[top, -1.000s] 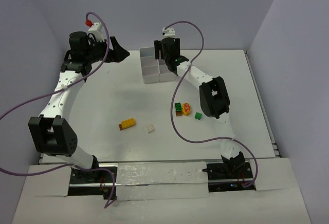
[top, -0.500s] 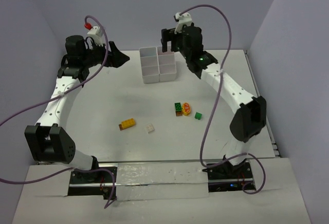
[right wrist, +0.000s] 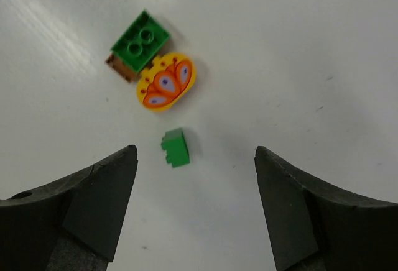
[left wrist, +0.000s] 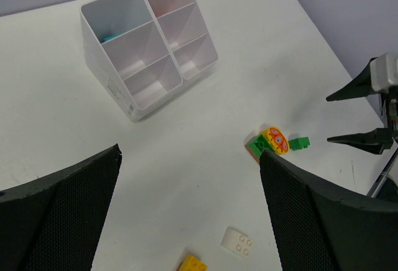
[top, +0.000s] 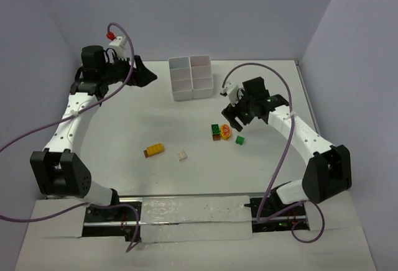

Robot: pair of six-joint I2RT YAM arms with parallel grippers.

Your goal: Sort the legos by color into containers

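right fingers (right wrist: 93,212) gaping wide, holding nothing | you're hovering over small green lego (right wrist: 176,148), lying between them, slightly off-centre | left fingers (left wrist: 56,221) gaping empty, well apart

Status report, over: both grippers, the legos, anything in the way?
Left gripper open, empty. Right gripper open over small green lego. Cyan piece in tray. Orange piece close beside the green one.

I see the yellow brick (left wrist: 193,263) cut off at left wrist's bottom edge; brown piece (right wrist: 117,66) sits mostly under the green brick (right wrist: 140,41).
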